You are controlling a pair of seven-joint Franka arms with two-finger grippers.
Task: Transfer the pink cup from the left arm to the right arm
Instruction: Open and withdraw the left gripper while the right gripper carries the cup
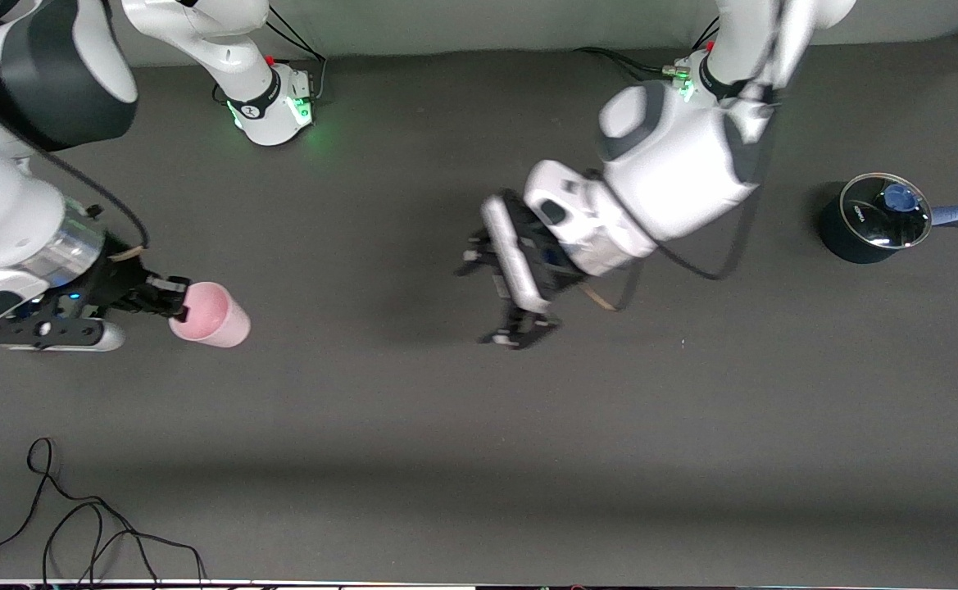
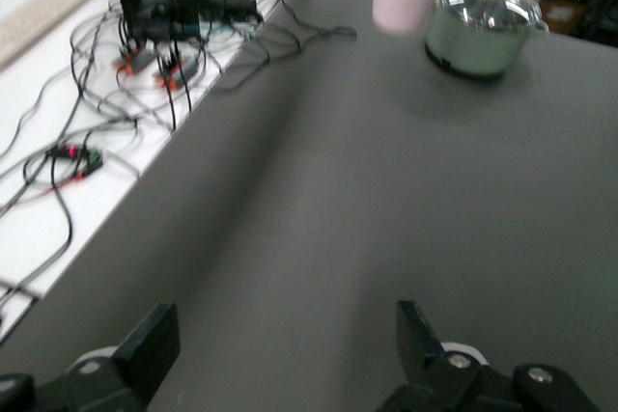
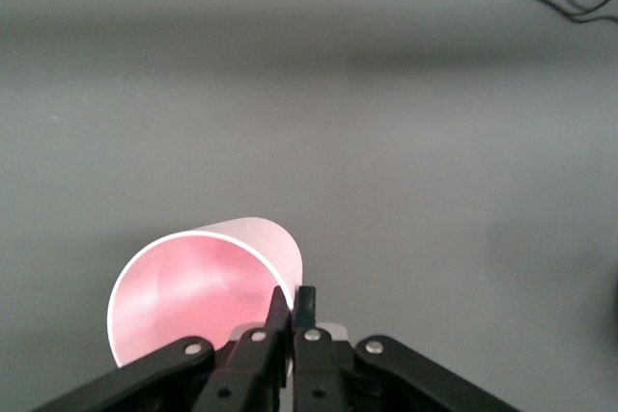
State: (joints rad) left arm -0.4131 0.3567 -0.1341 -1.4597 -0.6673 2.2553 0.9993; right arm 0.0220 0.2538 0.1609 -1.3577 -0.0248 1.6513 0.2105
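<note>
The worktop (image 1: 462,426) is covered in a matt, dark grey, cloth-like surface. The pink cup (image 1: 215,315) is seen as smooth, pale plastic with a soft sheen inside. The right gripper (image 3: 293,311) and the left gripper (image 2: 280,354) are made of matt black parts joined by small metal rivets. The arm casings are finished in glossy white plastic. The dark pot (image 1: 864,225) is topped with a shiny glass lid rimmed in metal.

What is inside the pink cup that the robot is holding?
Nothing shows inside the pink cup: the right wrist view looks into its open mouth and sees bare pink wall. The right gripper, pinching the rim, hides a small part of it.
</note>
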